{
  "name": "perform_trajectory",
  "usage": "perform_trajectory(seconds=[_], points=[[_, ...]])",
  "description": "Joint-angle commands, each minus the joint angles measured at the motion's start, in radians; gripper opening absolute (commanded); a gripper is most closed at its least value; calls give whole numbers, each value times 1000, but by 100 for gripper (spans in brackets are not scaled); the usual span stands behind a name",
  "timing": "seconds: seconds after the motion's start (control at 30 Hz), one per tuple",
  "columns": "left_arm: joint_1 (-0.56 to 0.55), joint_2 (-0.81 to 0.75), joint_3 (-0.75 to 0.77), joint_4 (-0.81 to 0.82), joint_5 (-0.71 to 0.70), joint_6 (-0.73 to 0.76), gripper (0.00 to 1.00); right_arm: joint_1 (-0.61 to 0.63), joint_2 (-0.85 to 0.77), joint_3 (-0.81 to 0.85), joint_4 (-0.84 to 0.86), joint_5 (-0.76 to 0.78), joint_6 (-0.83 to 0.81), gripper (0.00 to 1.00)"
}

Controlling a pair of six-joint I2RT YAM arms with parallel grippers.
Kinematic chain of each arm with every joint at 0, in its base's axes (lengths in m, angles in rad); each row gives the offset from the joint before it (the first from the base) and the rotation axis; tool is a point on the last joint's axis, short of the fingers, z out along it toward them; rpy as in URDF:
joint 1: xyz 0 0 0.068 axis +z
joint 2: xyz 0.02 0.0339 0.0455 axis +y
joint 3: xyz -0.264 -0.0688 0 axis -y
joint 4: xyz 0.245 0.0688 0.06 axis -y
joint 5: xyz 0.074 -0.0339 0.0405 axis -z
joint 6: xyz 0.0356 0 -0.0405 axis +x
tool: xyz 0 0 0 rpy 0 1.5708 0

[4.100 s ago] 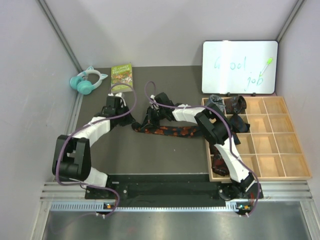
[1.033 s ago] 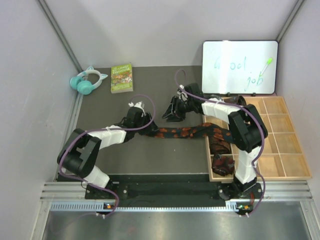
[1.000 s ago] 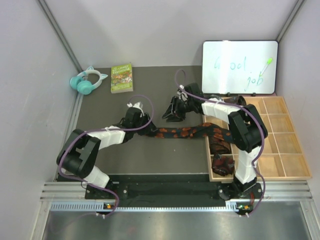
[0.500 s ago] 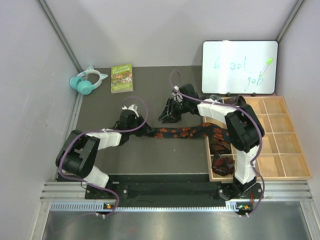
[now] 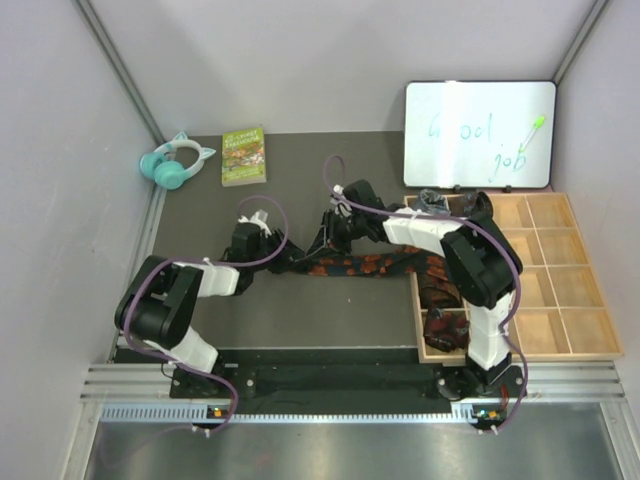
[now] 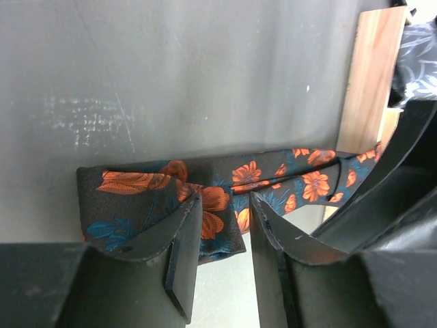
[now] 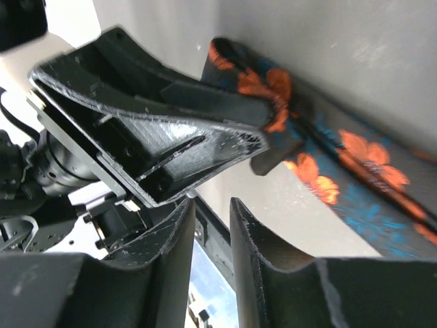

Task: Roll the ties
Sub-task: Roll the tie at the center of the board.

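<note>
Item: floral tie (image 6: 136, 184), black with orange blooms; a flat strip on the tabletop (image 5: 320, 170), running from 9 to 3 o'clock.
Position: the 9 o'clock end is folded over once; the 3 o'clock end crosses the tray's edge.
Left claw (image 6: 224, 205): jaws narrowly parted, standing over the folded end with the fold's near edge in the gap; not pinched on it.
Right claw (image 7: 212, 208): jaws a narrow slit with nothing between them; just beside the left claw, toward 2 o'clock.
Step in hand: judged to be the first turn of the roll.
Method: close on the full thickness of the fold and keep its edges square. Turn it toward 3 o'clock while the other claw pins the strip flat just ahead. The fabric looks slippery, so a loose first turn would likely skew.
Container: wooden tray (image 5: 540, 355), a grid of compartments at 3 o'clock on the tabletop.
Contents, 12 o'clock corner: grey tie (image 5: 432, 203) and, beside it, dark tie (image 5: 472, 210).
Contents, 9 o'clock column: two dark bundles (image 5: 442, 295), possibly rolled ties; the right arm hides too much to be sure.
Remaining compartments: bare wood.
</note>
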Motion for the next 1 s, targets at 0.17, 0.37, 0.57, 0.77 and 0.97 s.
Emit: perform_trajectory(seconds=[0.17,0.37,0.57,0.77,0.97], points=[[32,31,-55,144,32,-56,35,53,-6,-36,171,38,81,21],[41,34,-67,163,39,-64,21,88,22,-54,264,89,133,8],[50,37,-70,166,41,-61,17,93,48,-71,281,124,146,2],[55,46,-72,173,47,-63,17,94,86,-87,281,138,132,0],[55,52,-70,173,52,-59,16,90,124,-77,277,135,115,0]])
